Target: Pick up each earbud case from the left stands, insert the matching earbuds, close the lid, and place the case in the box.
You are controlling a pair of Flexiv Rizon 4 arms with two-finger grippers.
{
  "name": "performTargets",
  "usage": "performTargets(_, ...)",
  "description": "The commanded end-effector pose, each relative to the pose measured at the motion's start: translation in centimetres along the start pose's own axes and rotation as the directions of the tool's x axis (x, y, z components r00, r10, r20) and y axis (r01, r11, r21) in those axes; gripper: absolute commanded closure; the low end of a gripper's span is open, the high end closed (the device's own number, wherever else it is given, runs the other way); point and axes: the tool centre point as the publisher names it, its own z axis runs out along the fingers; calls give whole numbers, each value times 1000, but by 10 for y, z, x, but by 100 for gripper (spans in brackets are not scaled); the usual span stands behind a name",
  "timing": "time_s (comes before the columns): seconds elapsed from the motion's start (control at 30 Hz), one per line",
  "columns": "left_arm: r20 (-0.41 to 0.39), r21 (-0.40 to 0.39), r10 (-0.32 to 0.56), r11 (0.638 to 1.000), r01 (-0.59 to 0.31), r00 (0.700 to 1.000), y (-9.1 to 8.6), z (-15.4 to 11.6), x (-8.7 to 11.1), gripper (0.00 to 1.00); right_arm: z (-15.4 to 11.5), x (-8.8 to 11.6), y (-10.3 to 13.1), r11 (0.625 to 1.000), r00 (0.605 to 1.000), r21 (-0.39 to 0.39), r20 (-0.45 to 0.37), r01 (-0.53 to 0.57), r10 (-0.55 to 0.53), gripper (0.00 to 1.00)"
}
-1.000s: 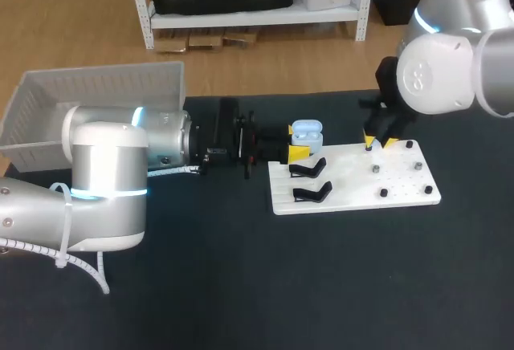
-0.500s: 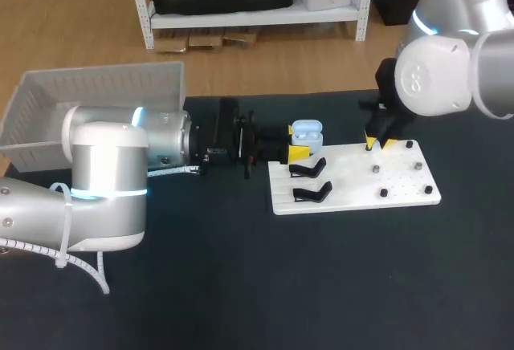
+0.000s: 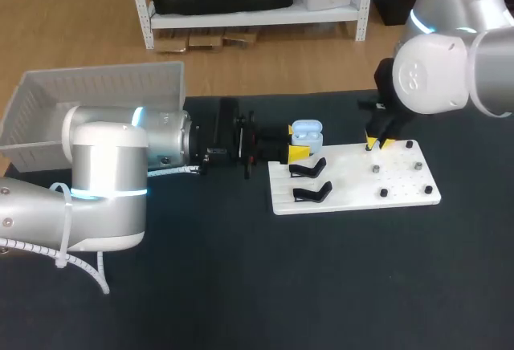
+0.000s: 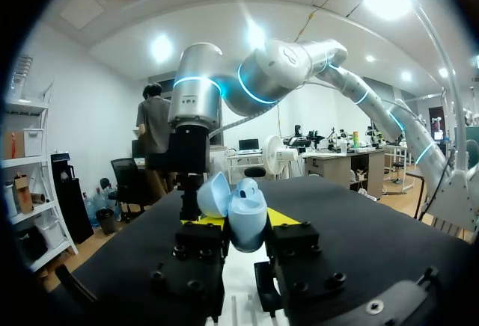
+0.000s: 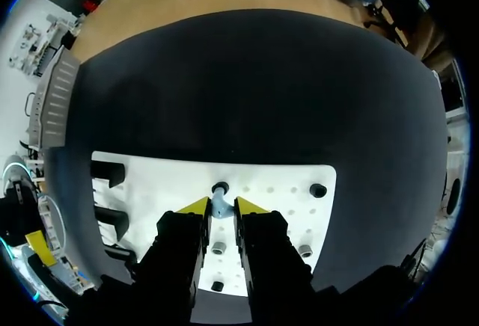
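Your left gripper [image 4: 239, 226] clamps the case [image 4: 239, 210] between its fingers. The case is light blue, its lid swung open, and it hangs at the left end of the white board [image 3: 353, 185], just beyond the two black stands [image 3: 309, 193]. Your right gripper [image 5: 222, 208] is at the board's far edge, its fingers drawn narrow, both tips pressing a light-blue earbud [image 5: 219, 202] beside a dark peg [image 5: 318, 190]. The board lies on the black table [image 3: 321, 286].
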Motion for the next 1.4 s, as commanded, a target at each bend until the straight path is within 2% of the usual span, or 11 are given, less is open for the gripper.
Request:
performTargets(0.03,2,-8,4,1000,-4,1000,-2,1,1,100,-3,1,1,1000,1000,6,1,-2,2,100)
performTargets(0.3,2,-8,4,1000,-4,1000,-2,1,1,100,-26,8,1,1000,1000,18,8,-10,10,100)
performTargets(0.53,2,-8,4,1000,-4,1000,-2,1,1,100,-68,22,11,998,1000,60,29,3,-5,100)
performTargets(0.77,2,-8,4,1000,-4,1000,-2,1,1,100,-129,47,45,990,999,135,11,41,-43,100)
performTargets(0.9,2,-8,4,1000,-4,1000,-2,1,1,100,-152,61,68,981,997,181,12,74,-78,100)
performTargets(1.07,2,-8,4,1000,-4,1000,-2,1,1,100,-165,79,98,970,992,213,3,119,-123,100)
performTargets(1.23,2,-8,4,1000,-4,1000,-2,1,1,100,-171,91,124,966,984,192,7,172,-177,100)
performTargets(1.4,2,-8,4,1000,-4,1000,-2,1,1,100,-172,94,128,966,982,183,1,183,-186,100)
